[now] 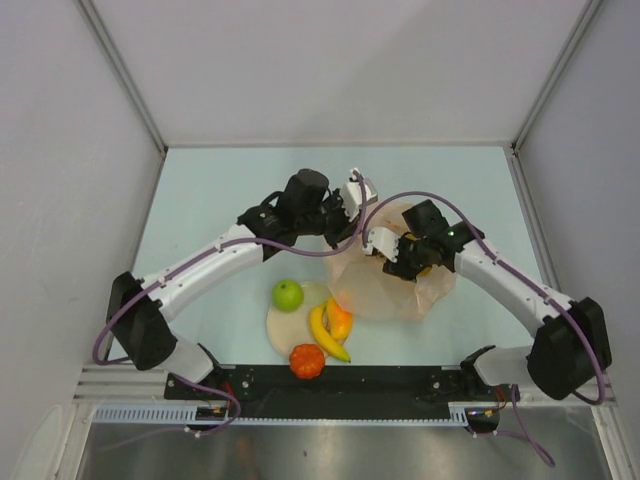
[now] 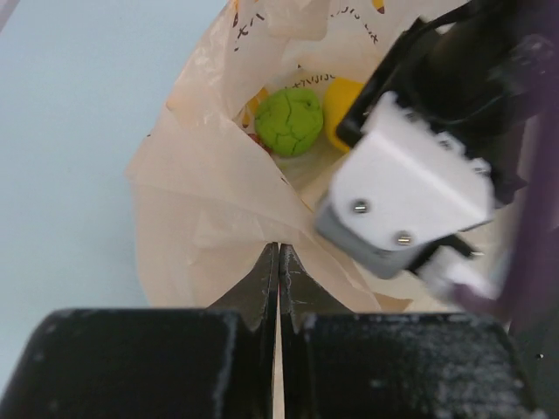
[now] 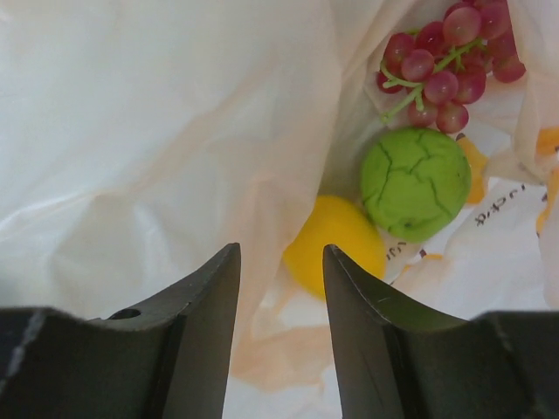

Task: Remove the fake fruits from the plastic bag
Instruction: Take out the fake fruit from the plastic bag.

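The peach-pink plastic bag (image 1: 385, 290) lies right of centre. My left gripper (image 1: 358, 203) is shut on the bag's edge (image 2: 278, 249) and holds its mouth up. My right gripper (image 1: 397, 257) is open inside the bag (image 3: 157, 148), its tips (image 3: 281, 253) just short of the yellow lemon (image 3: 336, 246). Beside the lemon lie a green apple with cracked-looking skin (image 3: 415, 183) and the dark red grape bunch (image 3: 450, 57). The left wrist view also shows that apple (image 2: 290, 120) and the lemon (image 2: 342, 100). Out of the bag are a green apple (image 1: 288, 294), banana (image 1: 325, 337), mango (image 1: 341, 318) and tomato-like piece (image 1: 307, 360).
A round beige plate (image 1: 285, 328) sits near the front centre and bears the apple, banana and mango; the tomato-like piece rests at its front rim. Grey walls enclose the pale blue table (image 1: 220, 190). The right gripper's body (image 2: 410, 188) crowds the bag's mouth.
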